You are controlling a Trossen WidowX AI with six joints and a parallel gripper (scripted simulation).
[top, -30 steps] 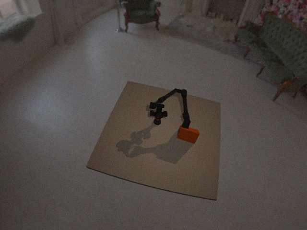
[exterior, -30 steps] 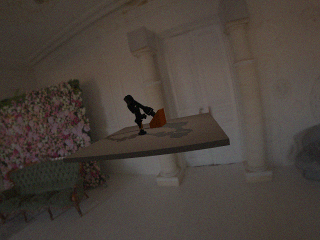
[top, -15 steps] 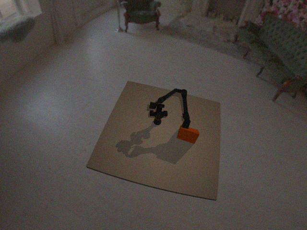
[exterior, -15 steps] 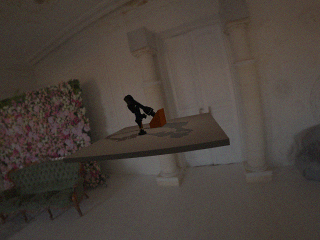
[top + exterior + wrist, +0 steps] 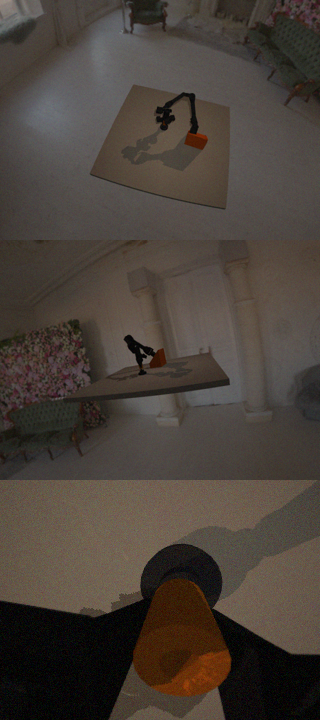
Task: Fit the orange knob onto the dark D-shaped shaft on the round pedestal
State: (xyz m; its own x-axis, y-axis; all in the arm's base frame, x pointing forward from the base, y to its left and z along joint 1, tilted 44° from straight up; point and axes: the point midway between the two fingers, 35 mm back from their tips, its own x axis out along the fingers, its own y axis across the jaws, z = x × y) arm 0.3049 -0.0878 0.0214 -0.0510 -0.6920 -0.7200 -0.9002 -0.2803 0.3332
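The orange knob (image 5: pixel 164 123) (image 5: pixel 141 367) (image 5: pixel 179 615) is a tapered piece, held upright between the fingers. My gripper (image 5: pixel 164 121) (image 5: pixel 140 365) (image 5: pixel 178 609) is shut on it, with one black finger at each side. The dark round pedestal (image 5: pixel 163 127) (image 5: pixel 142 373) (image 5: pixel 154 575) stands on the table under the knob. A short dark part shows between the knob's lower end and the pedestal's disc. The knob looks to be over the shaft, above the disc; whether it touches the shaft cannot be told. The shaft and its flat side are hidden.
The arm's base is at an orange wedge-shaped block (image 5: pixel 195 141) (image 5: pixel 158 359) on the tan table (image 5: pixel 116 165) (image 5: pixel 103 389). Shadows of the arm and block fall across the table. A green sofa (image 5: pixel 292 51) (image 5: pixel 46 420) stands on the floor beyond the table.
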